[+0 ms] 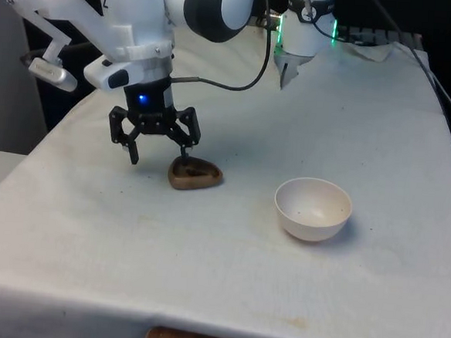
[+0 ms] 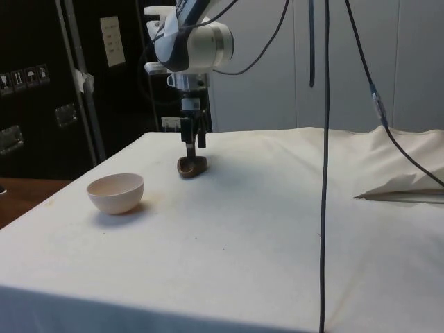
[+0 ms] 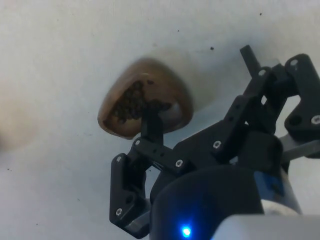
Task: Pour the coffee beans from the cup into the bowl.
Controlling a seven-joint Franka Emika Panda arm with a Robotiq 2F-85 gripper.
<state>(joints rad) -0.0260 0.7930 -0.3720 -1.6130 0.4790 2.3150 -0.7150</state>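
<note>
Right now the gripper (image 1: 158, 153) is down low over the brown cup (image 1: 195, 173), jaws spread wide, one fingertip (image 1: 185, 155) dipping at the cup's rim on the front view's left while the other finger hangs off to the side above bare cloth. From the wrist view that near finger (image 3: 151, 123) sits right over the dark coffee beans (image 3: 134, 102), so it looks set to go inside the cup with the other finger outside the wall, a rim pinch rather than a wrap around the body; that makes sense, I'd say, because the cup is low, squat and rounded, too broad to straddle cleanly. The cup stands upright on the white-clothed tabletop (image 1: 226, 277), beans all inside, nothing spilled that I can make out. Nothing is held yet. The empty white bowl (image 1: 313, 209) waits well apart, toward the front view's right and a touch nearer the camera, mouth up, with open cloth between, a clear lane for the carry. In the side view the gripper (image 2: 193, 144) stands vertical directly above the cup (image 2: 192, 166), bowl (image 2: 116, 192) off to one side. My read: closing on the wall is the step in hand, and a thin pinch could let the cup swing once lifted.
</note>
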